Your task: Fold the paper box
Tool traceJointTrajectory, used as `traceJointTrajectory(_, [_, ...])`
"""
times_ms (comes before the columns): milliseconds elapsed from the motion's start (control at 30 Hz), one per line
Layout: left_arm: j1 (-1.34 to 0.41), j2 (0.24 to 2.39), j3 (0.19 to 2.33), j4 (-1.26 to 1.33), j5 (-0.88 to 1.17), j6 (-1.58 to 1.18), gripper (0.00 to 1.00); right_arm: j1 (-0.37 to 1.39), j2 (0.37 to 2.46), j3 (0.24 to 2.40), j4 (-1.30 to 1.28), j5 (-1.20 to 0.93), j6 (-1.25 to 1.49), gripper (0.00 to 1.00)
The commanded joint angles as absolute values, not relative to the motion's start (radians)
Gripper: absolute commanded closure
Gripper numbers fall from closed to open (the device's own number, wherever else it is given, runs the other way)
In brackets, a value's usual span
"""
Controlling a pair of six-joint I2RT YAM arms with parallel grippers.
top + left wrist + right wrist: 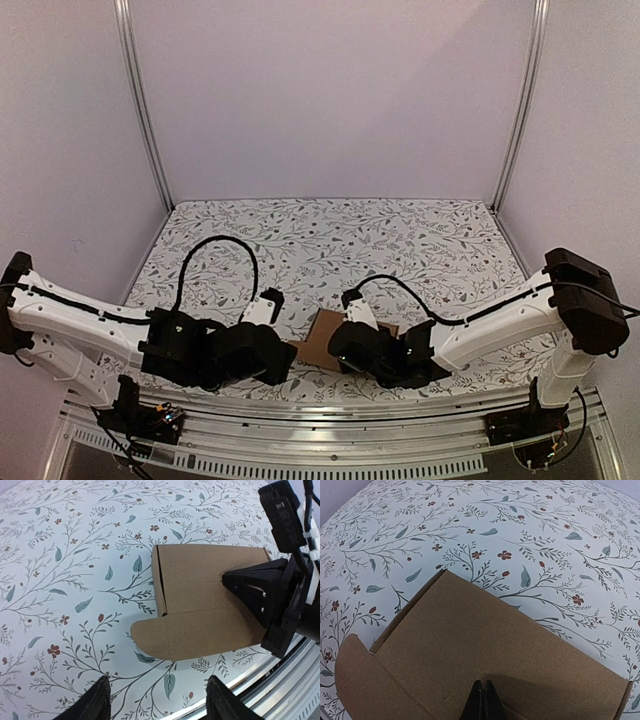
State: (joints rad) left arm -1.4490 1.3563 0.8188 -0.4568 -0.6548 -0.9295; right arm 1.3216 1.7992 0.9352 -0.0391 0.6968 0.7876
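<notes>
The paper box [205,587] is a plain brown carton lying flat near the table's front edge, with one rounded flap [190,635] spread toward me. In the top view the paper box [322,333] lies between the two wrists. My left gripper [160,702] is open, with nothing between its fingers [95,702], and it stands just short of the flap's edge. My right gripper [483,692] is shut, its tips resting on the box's top panel [470,640]. In the left wrist view, the right gripper [227,580] comes in over the box from the right.
A floral-patterned cloth [330,240] covers the table. The metal front rail [280,680] runs close in front of the box. Upright frame posts [140,100] stand at the back corners, with plain walls beyond.
</notes>
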Motion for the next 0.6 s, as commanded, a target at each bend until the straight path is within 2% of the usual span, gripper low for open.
traceJointTrajectory(0, [-1.345,1.275,0.743,-0.328,-0.513,-0.840,0.36,1.308,1.836,0.917,-0.089,0.511,0.688,1.00])
traceJointTrajectory(333, [-1.128,1.189,0.667,-0.249,-0.304,-0.807,0.34,1.209,1.885,1.033,-0.077,0.206,0.440,1.00])
traceJointTrajectory(567, [-1.046,1.196,0.602,-0.196,-0.255,-0.807,0.32,1.118,1.921,1.159,-0.174,0.077,0.309,1.00])
